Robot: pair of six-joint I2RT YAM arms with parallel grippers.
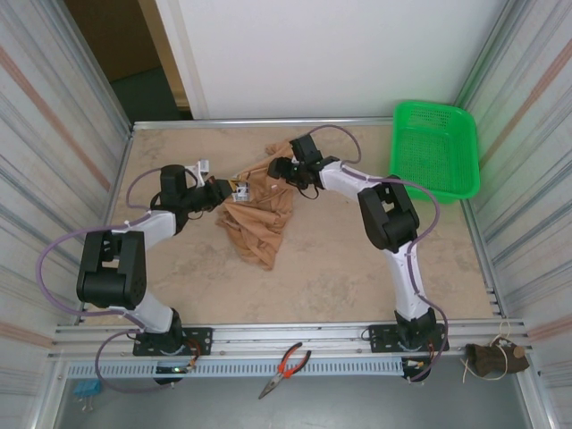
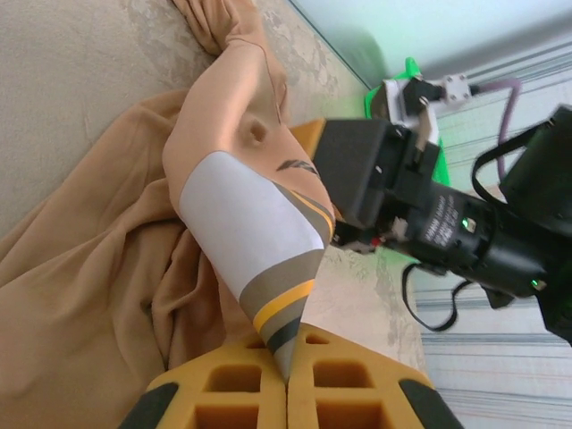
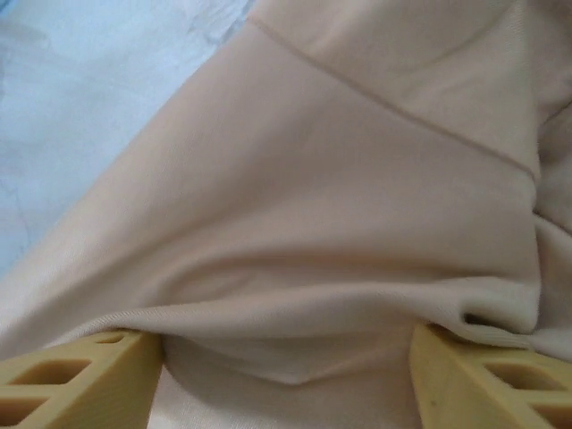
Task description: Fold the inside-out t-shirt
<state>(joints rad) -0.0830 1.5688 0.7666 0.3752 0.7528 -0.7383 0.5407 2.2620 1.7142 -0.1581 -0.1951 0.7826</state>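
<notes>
Top external is giving me the whole worktop (image 1: 340,268). The tan t-shirt (image 1: 257,223) is lying in a crumpled heap, spreading toward the near side from the left claw (image 1: 234,188) and the right claw (image 1: 273,168). The two claws are sitting close together at its far edge, and a green basket (image 1: 435,152) is standing well off beyond the right claw.

Left wrist is showing what the overhead cannot. That claw's yellow fingers (image 2: 349,393) are pressing tight together on a gathered point of the t-shirt's white print (image 2: 246,223) striped grey, yellow and dark. Soft folds are bunching beside it, and the right claw is sitting just past the print.

Right wrist is showing its own fingers (image 3: 80,375) standing wide apart. Smooth fabric crossed by a thin seam is bulging between them.
</notes>
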